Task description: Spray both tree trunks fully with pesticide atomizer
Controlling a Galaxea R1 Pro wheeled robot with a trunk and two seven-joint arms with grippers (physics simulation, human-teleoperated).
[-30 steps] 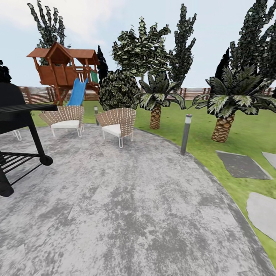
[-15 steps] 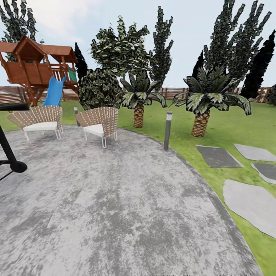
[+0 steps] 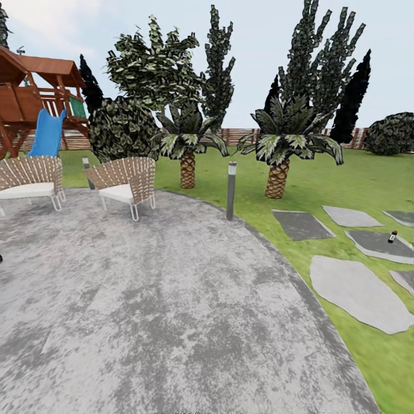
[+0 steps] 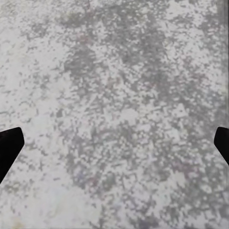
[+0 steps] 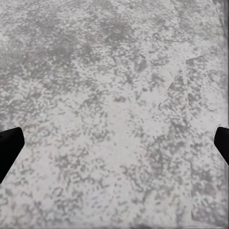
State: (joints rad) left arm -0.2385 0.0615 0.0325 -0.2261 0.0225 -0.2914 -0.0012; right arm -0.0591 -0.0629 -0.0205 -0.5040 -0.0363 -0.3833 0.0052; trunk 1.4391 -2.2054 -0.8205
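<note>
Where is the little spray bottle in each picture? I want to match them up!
Head view: the pesticide atomizer stands on a dark stepping stone in the grass, far right, midway up.
Left wrist view: the left gripper, open, looks down at grey paving.
Right wrist view: the right gripper, open, looks down at the same paving.
Shared landmark: the grey paving, seen in all three views.
</note>
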